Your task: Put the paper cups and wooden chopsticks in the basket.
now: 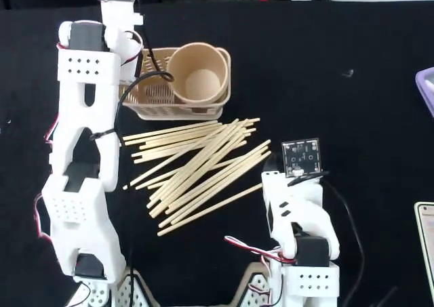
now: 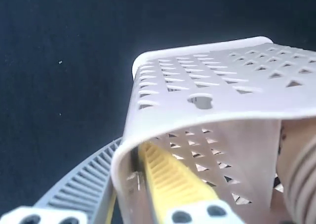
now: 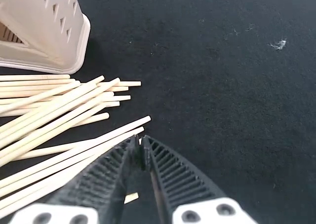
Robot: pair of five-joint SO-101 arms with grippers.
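Observation:
A beige perforated basket stands at the back left with a stack of paper cups upright inside it. My left gripper is at the basket's left wall. In the left wrist view it straddles the basket wall, with the yellow finger inside and the grey finger outside, closed on it. Several wooden chopsticks lie fanned on the black table in front of the basket. My right gripper is shut and empty, low at the right ends of the chopsticks.
A basket corner shows in the right wrist view. A purple object and a card sit at the table's right edge. Open black tabletop lies to the right of the basket.

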